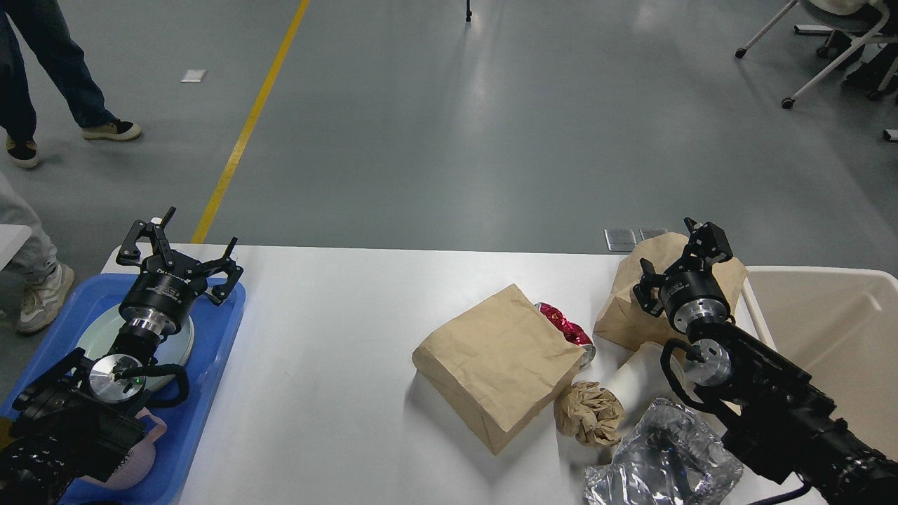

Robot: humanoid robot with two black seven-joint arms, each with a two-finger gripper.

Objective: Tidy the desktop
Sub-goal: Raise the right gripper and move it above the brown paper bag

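The white desktop [337, 337] fills the lower part of the head view. On its right half lie a large brown paper bag [498, 365], a crushed red can [565, 327], a crumpled brown paper ball [589, 414], a white paper cup [635, 379], a crumpled sheet of silver foil and a second brown paper bag [624, 315]. My right gripper [684, 256] hovers over that second bag, fingers spread, holding nothing. My left gripper [188, 238] is open and empty above the far end of a blue tray [217, 330].
The blue tray at the left edge holds a pale plate [179, 344] and a pink mug [137, 466]. A beige bin [828, 330] stands at the desktop's right end. A person's legs [42, 77] are on the floor at far left, and office chairs [828, 49] at far right.
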